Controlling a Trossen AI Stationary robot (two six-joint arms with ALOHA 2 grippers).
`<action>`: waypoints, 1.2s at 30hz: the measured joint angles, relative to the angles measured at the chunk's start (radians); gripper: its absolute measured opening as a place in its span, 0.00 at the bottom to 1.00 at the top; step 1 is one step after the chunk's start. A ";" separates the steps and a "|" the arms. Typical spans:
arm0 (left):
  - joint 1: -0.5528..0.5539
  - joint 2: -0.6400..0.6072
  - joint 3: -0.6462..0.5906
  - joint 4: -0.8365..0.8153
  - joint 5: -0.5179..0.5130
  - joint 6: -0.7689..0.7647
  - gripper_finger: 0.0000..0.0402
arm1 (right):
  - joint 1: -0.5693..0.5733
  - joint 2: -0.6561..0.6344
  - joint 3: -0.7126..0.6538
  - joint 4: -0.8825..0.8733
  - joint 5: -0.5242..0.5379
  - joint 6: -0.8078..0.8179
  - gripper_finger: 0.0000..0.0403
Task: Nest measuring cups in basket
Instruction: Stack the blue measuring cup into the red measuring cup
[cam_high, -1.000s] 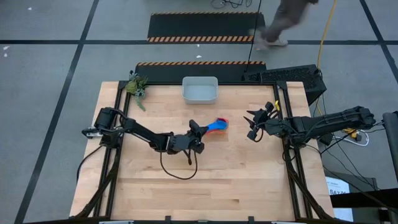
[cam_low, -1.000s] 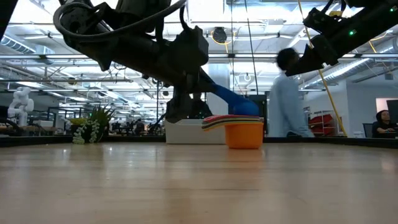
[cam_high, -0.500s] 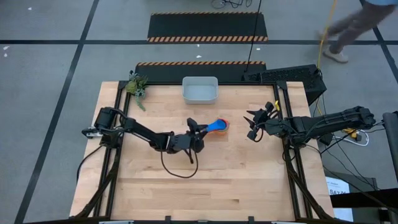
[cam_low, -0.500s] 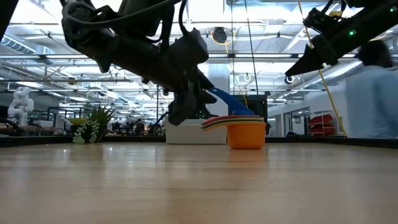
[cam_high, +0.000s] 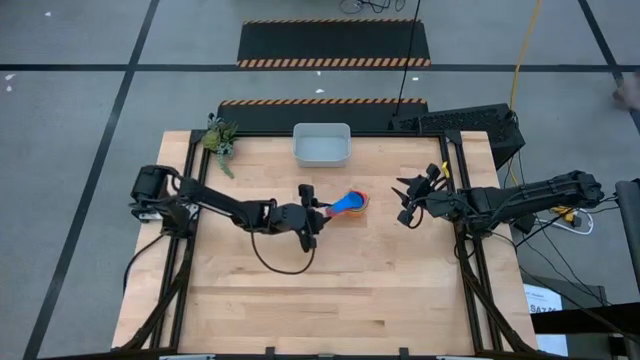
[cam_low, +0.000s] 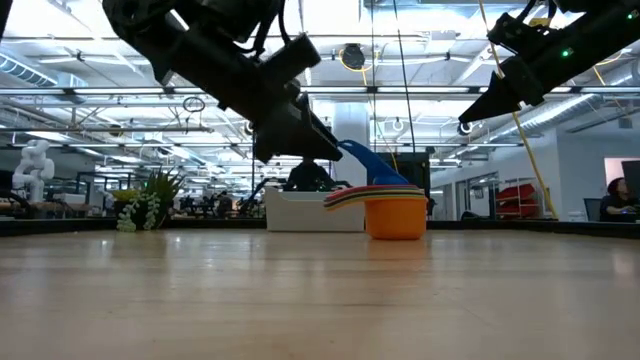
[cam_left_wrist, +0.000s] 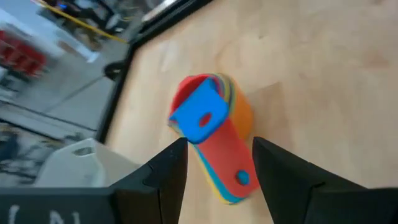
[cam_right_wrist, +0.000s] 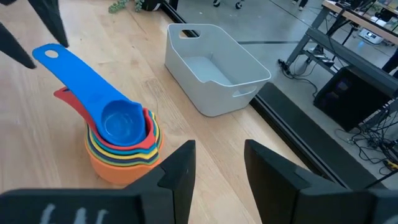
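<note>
A: The basket (cam_high: 321, 145) sits empty at the tabletop's far edge; the stacked measuring cups (cam_high: 350, 204) stand mid-table, outside it.

B: Left gripper (cam_high: 309, 205), fingers apart, flanks the blue handle; a nudge probably just shifts the stack. Right gripper (cam_high: 404, 201) waits, part-spread, holding nothing.

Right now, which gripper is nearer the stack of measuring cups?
Left. The left gripper, open, hovers just beside the stack's handles; the right gripper waits farther off on the opposite side.
</note>
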 joint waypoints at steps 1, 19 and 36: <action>0.003 -0.010 0.000 -0.023 0.021 -0.014 0.46 | 0.000 0.000 0.000 -0.003 0.000 0.000 0.32; -0.028 -0.028 0.000 0.006 -0.075 0.232 0.46 | 0.000 0.000 0.000 -0.020 -0.001 0.007 0.32; -0.021 0.037 -0.002 0.090 -0.016 0.668 0.41 | 0.000 0.000 0.000 -0.018 -0.001 0.008 0.32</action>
